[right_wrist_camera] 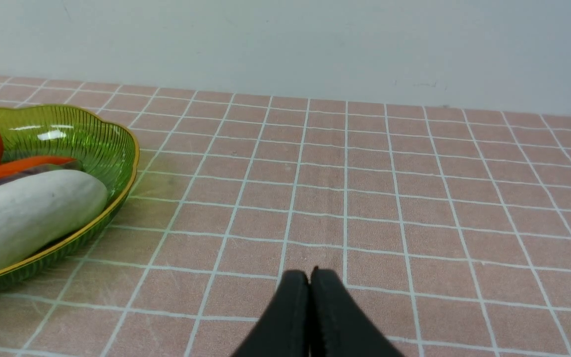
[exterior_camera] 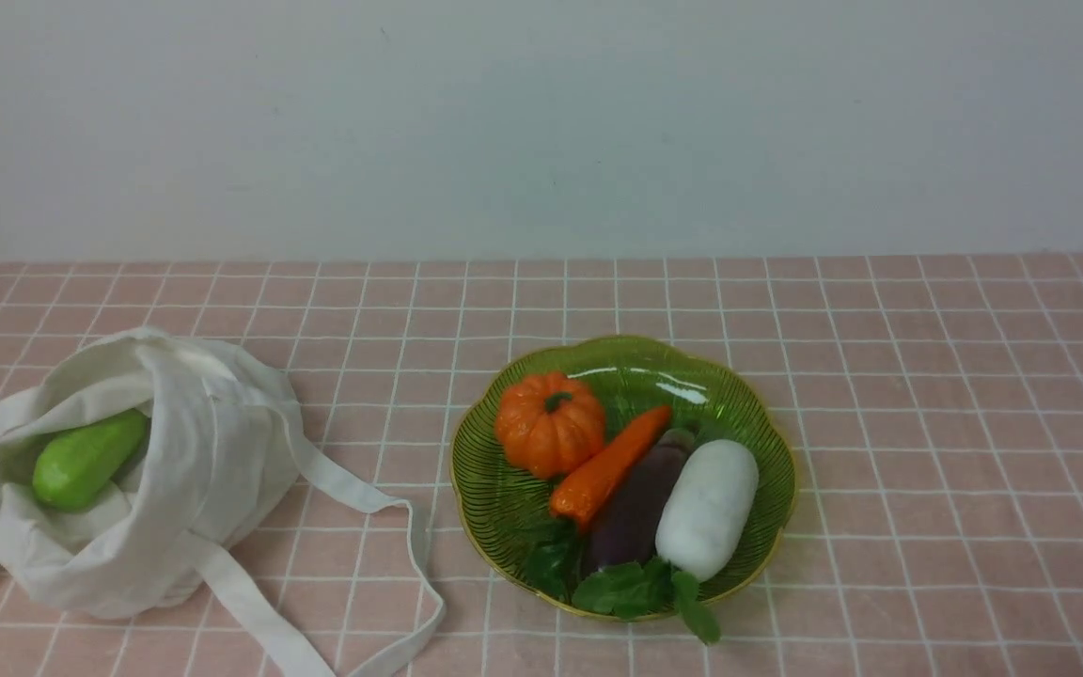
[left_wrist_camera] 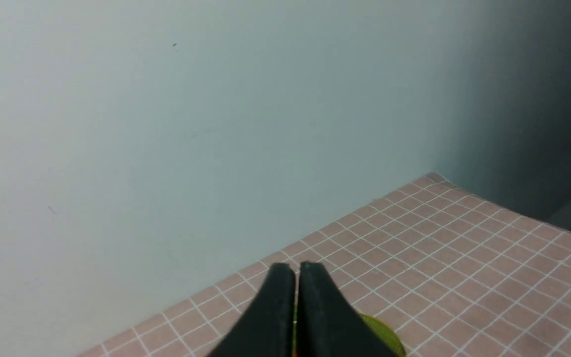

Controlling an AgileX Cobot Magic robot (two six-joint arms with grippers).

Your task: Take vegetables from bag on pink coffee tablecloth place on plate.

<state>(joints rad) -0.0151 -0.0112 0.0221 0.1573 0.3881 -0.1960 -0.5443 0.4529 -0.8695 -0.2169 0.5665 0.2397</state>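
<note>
Wall (exterior_camera: 541, 122) is pale and plain, and it stands behind the whole surface. Cloth (exterior_camera: 955, 451) comes next in size; it is pink, with thin white lines which make squares, and it covers the surface. On it, at the left side, lies the bag (exterior_camera: 212, 432), white and soft, with its mouth open. Its straps (exterior_camera: 250, 602) are spread on the cloth, and one of them bends toward the plate (exterior_camera: 711, 376) but does not touch it. The plate is green, round, with a wavy rim, and it is near the middle.

In the plate, the white radish (exterior_camera: 708, 508) is at the right, and beside it is the dark eggplant (exterior_camera: 635, 508). The green gourd (exterior_camera: 90, 461) is inside the bag, visible through the mouth. The orange pumpkin (exterior_camera: 549, 423) and the carrot (exterior_camera: 609, 465) are also in the plate, the carrot between pumpkin and eggplant. Green leaves (exterior_camera: 695, 606) at the near end of the radish hang over the rim.

The left fingers (left_wrist_camera: 275, 302) are closed and hold nothing. The right fingers (right_wrist_camera: 288, 302) are also closed together, with nothing between them, above the cloth.
</note>
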